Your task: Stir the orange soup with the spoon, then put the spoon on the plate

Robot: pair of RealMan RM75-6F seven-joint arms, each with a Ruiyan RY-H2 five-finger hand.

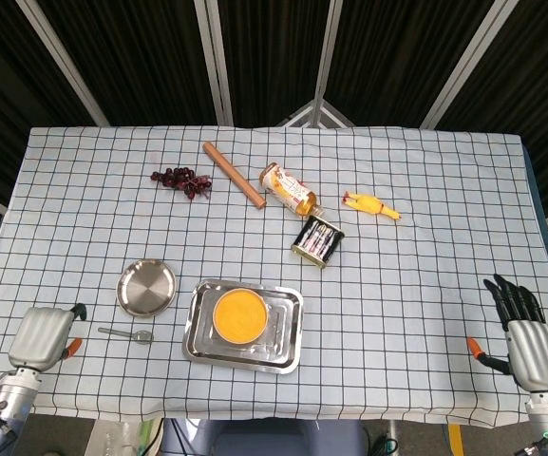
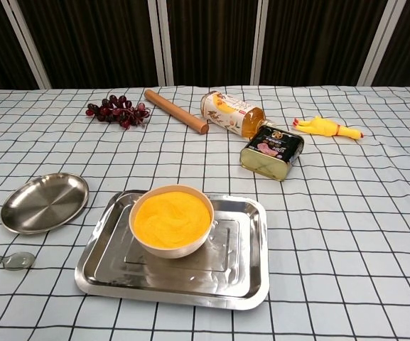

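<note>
We are at the opening step: the spoon (image 1: 129, 333) has not been picked up. It lies flat on the checked cloth, just left of the tray (image 1: 198, 328) and just on the near side of the round steel plate (image 1: 146, 287), its bowl end pointing toward the tray. The bowl of orange soup (image 1: 237, 314) sits in the tray, untouched.

Our left hand (image 1: 42, 336) is low at the near edge of the table, left of the spoon and apart from it. It holds nothing, and its fingers are curled, mostly hidden behind the back of the hand. Our right hand (image 1: 525, 334) waits well right of the tray, released, fingers apart and empty.

Next, we judge, the left hand must travel right to the thin handle and pinch it off the cloth; the handle lies flat, so the pick-up will be fiddly.

Beyond the tray, the lying bottle (image 2: 232, 114) and the tin (image 2: 271, 151) carry labels, but we cannot read any writing on them.
</note>
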